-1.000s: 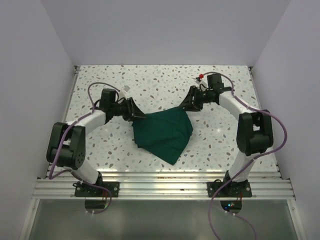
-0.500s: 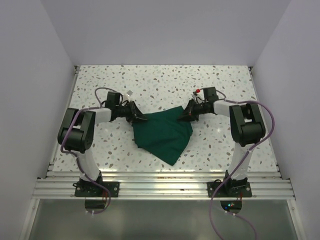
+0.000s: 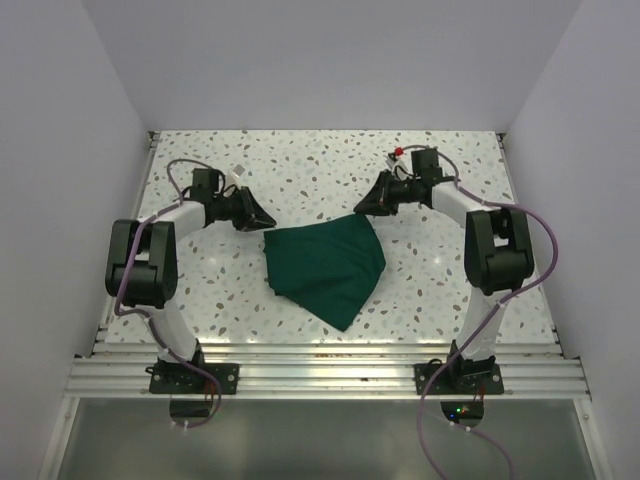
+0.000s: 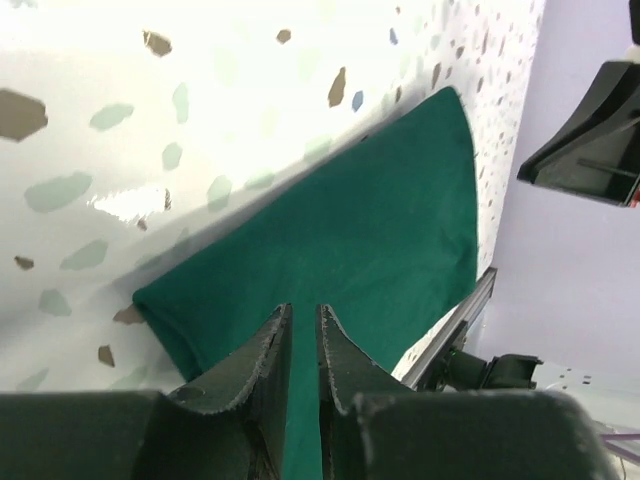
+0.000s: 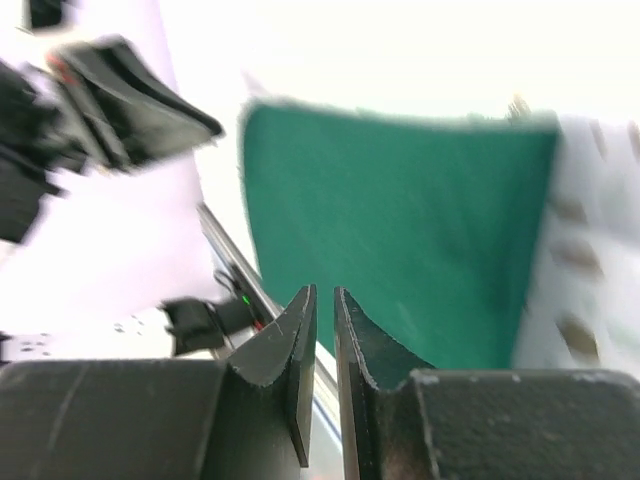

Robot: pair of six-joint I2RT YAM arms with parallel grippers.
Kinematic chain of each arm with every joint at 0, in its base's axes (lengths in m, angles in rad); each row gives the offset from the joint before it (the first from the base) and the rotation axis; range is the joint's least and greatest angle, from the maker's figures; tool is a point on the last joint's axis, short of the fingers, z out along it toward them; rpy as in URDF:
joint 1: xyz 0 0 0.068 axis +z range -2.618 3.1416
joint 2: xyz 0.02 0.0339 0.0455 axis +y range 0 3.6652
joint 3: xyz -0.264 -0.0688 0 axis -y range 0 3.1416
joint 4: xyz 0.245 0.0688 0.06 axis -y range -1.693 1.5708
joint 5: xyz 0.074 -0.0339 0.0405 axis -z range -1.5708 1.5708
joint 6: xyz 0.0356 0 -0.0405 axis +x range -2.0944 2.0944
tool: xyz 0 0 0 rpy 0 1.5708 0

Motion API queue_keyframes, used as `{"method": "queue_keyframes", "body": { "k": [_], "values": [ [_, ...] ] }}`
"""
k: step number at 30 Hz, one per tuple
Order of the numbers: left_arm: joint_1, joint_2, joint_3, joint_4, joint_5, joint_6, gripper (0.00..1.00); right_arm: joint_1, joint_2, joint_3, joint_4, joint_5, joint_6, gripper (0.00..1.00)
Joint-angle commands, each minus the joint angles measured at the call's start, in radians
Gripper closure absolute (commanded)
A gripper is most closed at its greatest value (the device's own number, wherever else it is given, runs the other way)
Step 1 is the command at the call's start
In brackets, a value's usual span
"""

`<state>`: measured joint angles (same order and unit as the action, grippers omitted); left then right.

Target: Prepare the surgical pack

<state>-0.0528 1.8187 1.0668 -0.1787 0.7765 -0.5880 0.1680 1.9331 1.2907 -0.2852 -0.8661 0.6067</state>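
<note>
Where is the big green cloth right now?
In the top view the green cloth lies in the middle of the table, between the left pincer and the right pincer.

Right gripper, jaws nearly closed, before the dark green drape (blurred) on the pale table.

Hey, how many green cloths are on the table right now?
1. The cloth lies folded near the middle of the table, touching neither arm. Anything wrapped inside or beneath it would be hidden.
</note>
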Motion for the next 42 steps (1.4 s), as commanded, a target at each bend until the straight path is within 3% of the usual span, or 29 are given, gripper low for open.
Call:
{"method": "queue_keyframes", "body": {
  "k": [1,5,9,16,21,28,32,39,42],
  "values": [
    [0.001,0.011,0.032,0.093,0.053,-0.064,0.81,-0.004,0.082,0.099,0.174,-0.047,0.138,0.83],
    [-0.001,0.051,0.025,0.156,0.069,-0.104,0.82,-0.002,0.179,0.171,0.166,-0.050,0.169,0.83],
    [-0.005,0.042,-0.021,0.215,0.075,-0.111,0.81,-0.008,0.210,0.136,0.195,-0.048,0.160,0.84],
    [-0.002,0.033,-0.025,0.116,0.046,-0.042,0.82,-0.047,0.210,0.032,0.235,-0.068,0.162,0.84],
    [-0.031,-0.053,0.021,0.041,0.026,-0.010,0.76,-0.047,0.042,-0.030,0.094,-0.045,0.045,0.85],
    [-0.093,-0.137,-0.089,0.056,-0.009,-0.013,0.72,-0.048,-0.175,-0.269,0.012,-0.010,-0.037,0.84],
    [-0.085,-0.174,-0.107,-0.050,-0.093,0.072,0.76,-0.048,-0.230,-0.336,-0.103,0.045,-0.131,0.84],
    [-0.032,-0.286,-0.134,-0.218,-0.212,0.148,0.84,-0.048,-0.224,-0.462,-0.083,0.091,-0.108,0.85],
    [-0.028,-0.337,-0.149,-0.274,-0.293,0.160,0.87,-0.048,-0.267,-0.443,-0.205,0.154,-0.151,0.85]
  ]
}}
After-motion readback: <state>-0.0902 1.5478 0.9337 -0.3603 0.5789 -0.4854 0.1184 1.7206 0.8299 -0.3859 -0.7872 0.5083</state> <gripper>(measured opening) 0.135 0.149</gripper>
